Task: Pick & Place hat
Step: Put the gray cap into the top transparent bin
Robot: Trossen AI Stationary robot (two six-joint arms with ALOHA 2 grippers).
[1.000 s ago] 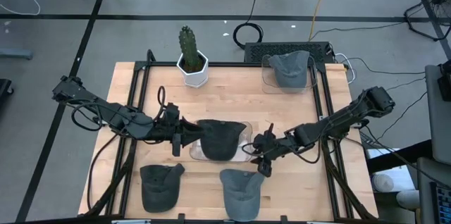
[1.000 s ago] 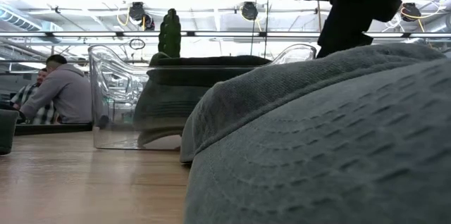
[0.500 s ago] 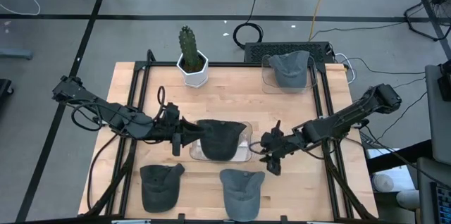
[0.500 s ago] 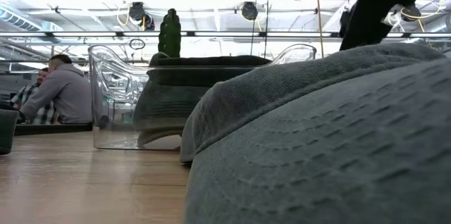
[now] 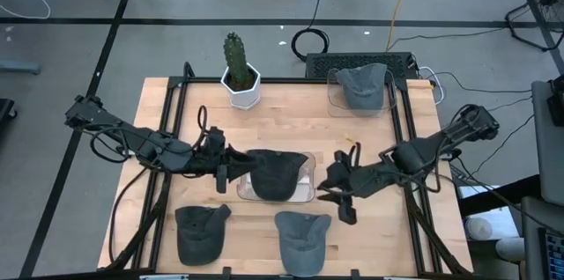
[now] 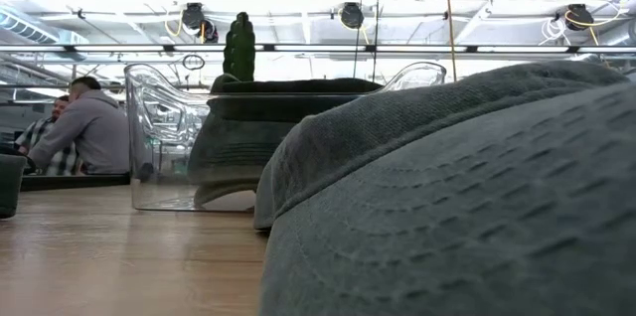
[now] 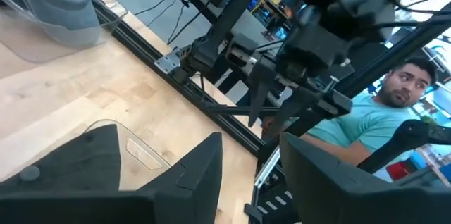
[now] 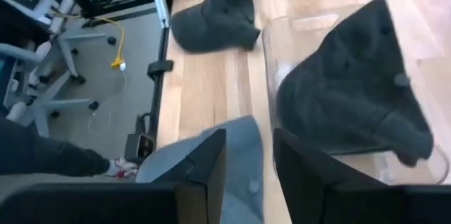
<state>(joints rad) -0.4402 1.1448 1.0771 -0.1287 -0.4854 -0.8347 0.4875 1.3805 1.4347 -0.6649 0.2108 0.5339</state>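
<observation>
Since 1 second ago, the right gripper (image 5: 337, 194) has been shifted a little to the right and raised out of the low view; its fingers are seen apart, with nothing between them. It is placed just right of the clear tray (image 5: 307, 194) at the middle of the table (image 5: 291, 130). The dark hat (image 5: 275, 173) is lying in this tray. The left gripper (image 5: 231, 168) is kept at the hat's left edge, fingers apart. 2 more hats (image 5: 199, 232) are lying near, and 1 grey hat (image 5: 360, 85) far right.
</observation>
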